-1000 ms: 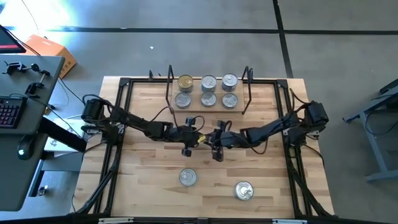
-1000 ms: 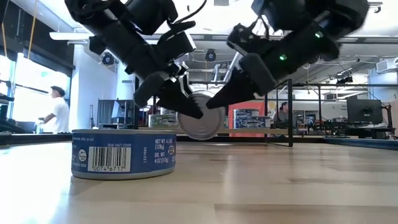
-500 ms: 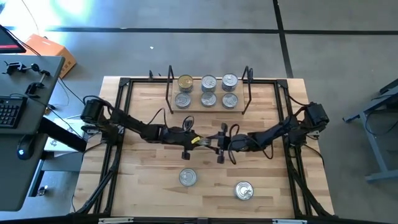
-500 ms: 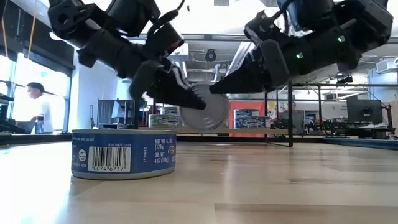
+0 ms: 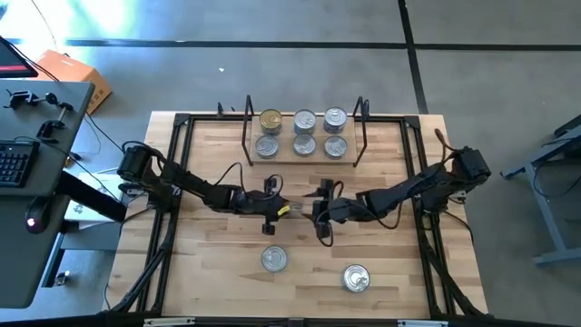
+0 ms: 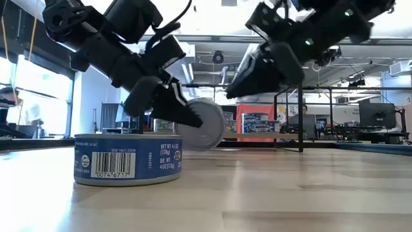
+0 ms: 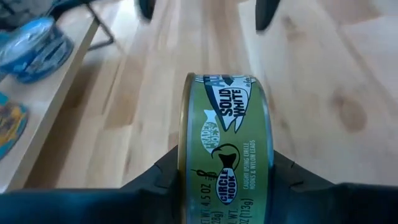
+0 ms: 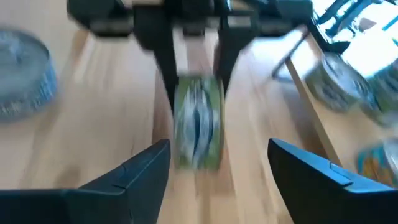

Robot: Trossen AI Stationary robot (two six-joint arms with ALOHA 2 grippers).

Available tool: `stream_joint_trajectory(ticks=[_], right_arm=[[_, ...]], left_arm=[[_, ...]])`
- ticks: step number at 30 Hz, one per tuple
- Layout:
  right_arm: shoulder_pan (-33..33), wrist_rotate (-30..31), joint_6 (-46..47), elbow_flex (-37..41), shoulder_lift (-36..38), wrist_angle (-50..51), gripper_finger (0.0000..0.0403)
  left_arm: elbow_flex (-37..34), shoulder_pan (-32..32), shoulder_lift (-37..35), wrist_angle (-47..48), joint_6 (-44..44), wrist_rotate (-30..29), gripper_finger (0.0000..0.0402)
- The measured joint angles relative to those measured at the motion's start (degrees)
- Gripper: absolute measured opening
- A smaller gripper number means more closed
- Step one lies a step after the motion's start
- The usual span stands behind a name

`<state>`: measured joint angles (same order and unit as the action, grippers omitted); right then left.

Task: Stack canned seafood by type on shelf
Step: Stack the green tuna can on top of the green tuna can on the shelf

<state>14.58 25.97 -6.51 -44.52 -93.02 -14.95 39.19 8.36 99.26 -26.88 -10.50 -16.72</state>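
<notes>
1. A green-labelled tin (image 7: 225, 149) is held on edge between the fingers of the left gripper (image 5: 272, 204), above the middle of the table (image 5: 390, 263) and clear of its surface in the low view.
2. The tin's silver face (image 6: 205, 124) is turned toward the low camera, and its label is read sideways in the left wrist view.
3. The right gripper (image 5: 322, 211) is seen just beside the held tin, on its right, with its fingers spread apart and nothing between them; in the right wrist view the tin (image 8: 198, 121) lies beyond the fingertips, apart from them.
4. The shelf (image 5: 304, 156) is set along the far edge of the table, at its middle, with a black wire upright at each end.
5. Six tins are placed on the shelf in two rows of three; a gold-lidded tin (image 5: 270, 120) is found at the back left, the other lids being silver.
6. A blue-labelled tin (image 5: 274, 260) is left flat near the front edge of the table, and another silver-lidded tin (image 5: 356, 278) lies to its right, closer to that edge.
</notes>
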Motion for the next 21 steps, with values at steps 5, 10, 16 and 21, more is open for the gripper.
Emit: stream_joint_trajectory(ticks=[5, 10, 16, 21], right_arm=[[0.29, 0.21, 5.39, 7.27, -0.02, -4.89, 0.0263], [0.54, 0.11, 6.43, 13.67, -3.66, -21.39, 0.0264], [1.8, 0.3, 3.83, 12.77, -6.2, -31.38, 0.0264], [4.84, 0.37, -2.01, 9.59, -5.85, -34.37, 0.0261]], left_arm=[[-0.15, -0.17, 0.0, -1.85, 1.01, -0.99, 0.0117], [-0.08, -0.11, 0.0, -8.41, 0.13, 0.7, 0.0117], [0.01, 0.22, -0.04, -17.46, -1.78, 6.52, 0.0117], [0.06, 2.09, -0.09, -20.29, -3.6, 7.26, 0.0117]])
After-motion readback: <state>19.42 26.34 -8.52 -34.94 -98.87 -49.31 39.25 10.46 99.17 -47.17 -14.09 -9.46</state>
